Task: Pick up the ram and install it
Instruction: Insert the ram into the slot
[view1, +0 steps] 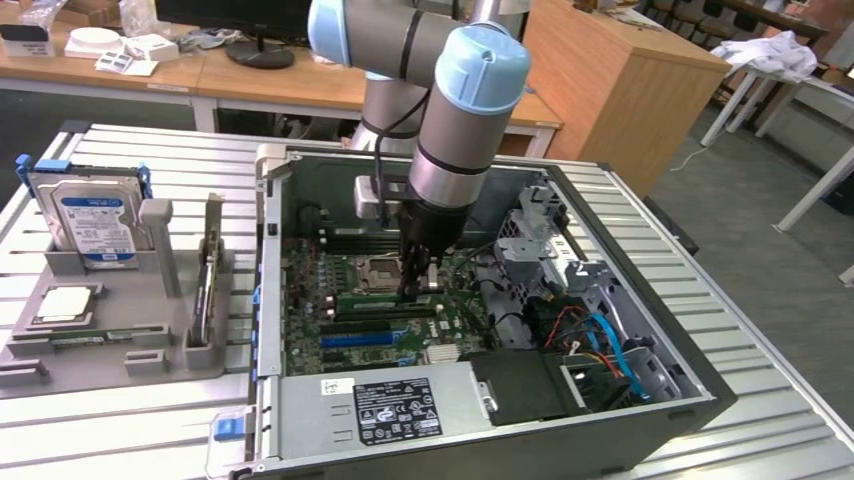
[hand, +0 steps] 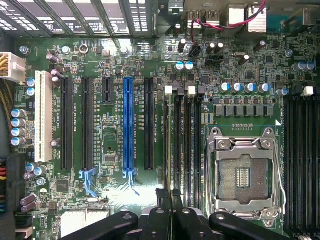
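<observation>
Gripper (hand: 170, 200) shut, ram grip unclear, over slots (hand: 181, 135) at the exterior view's near side of socket (hand: 243, 175); lower square, straight.

labels on hard drive (view1: 94, 215), power supply (view1: 396, 408), no wording legible

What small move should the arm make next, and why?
Probably a short, straight push down. The gripper hangs low inside the computer case, jaws shut on what looks like the ram, seen edge-on. That edge runs along the memory slots beside the empty processor socket, so it seems lined up rather than seated.
</observation>
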